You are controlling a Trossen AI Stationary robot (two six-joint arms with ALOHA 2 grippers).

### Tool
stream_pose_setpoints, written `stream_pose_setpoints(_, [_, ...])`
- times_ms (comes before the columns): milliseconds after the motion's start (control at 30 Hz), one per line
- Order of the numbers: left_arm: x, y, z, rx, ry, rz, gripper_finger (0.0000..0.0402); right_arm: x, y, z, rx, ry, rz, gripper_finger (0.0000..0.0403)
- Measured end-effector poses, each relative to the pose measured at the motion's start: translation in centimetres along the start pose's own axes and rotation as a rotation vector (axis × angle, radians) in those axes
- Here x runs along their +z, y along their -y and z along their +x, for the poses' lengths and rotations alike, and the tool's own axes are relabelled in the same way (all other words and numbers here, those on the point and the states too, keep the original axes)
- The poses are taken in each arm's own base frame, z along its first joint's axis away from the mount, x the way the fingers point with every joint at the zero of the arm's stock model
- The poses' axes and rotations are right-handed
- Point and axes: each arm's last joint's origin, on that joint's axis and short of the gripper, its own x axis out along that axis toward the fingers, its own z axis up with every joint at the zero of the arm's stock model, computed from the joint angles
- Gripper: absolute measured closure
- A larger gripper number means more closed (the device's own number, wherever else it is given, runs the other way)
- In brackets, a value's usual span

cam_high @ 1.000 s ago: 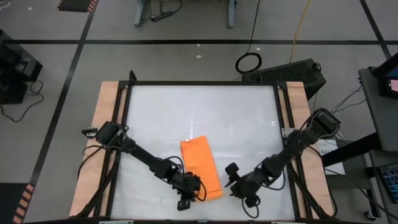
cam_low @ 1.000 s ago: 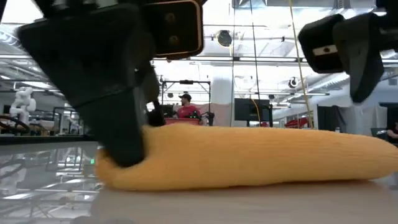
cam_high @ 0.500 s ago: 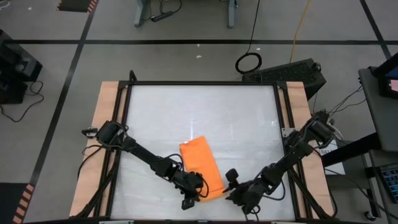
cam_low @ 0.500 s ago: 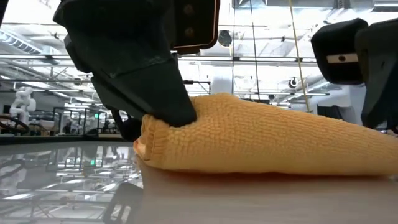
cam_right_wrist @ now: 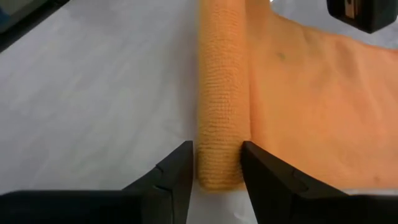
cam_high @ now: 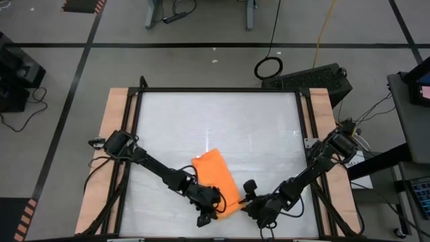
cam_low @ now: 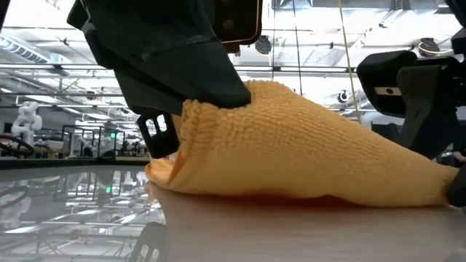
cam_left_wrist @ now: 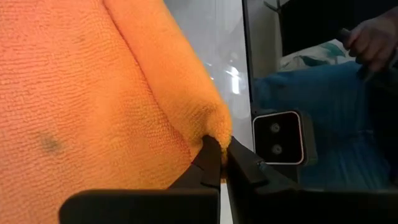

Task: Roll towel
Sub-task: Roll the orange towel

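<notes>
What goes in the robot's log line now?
task: roll towel | left end effector: pinching near corner | right end effector: straddling rolled near edge | roll: just begun

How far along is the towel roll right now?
Early stage. The orange towel already has its near edge turned into a first narrow roll. In hand: the left pincer is shut on one end of that edge, lifting it; the right pincer straddles the roll's other end. Left: most of the towel lies flat, unrolled, on the table.
</notes>
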Motion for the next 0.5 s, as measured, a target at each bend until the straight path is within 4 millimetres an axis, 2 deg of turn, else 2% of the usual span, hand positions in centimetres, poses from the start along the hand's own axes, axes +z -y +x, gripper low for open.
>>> stream_pose_setpoints(167, [0.0,0.0,0.0,-0.014,-0.014,0.000,0.0397,-0.1,0.4,0.2,0.018,-0.018,0.027,0.0301])
stream_pose_setpoints(367, [-0.1,0.1,0.0,-0.015,-0.022,0.008,0.0385,0.1,1.6,0.8,0.201,-0.065,0.152,0.0390])
stream_pose_setpoints(500, [-0.4,0.0,0.0,-0.002,-0.052,0.021,0.0382,0.3,2.6,1.1,0.387,-0.098,0.276,0.0389])
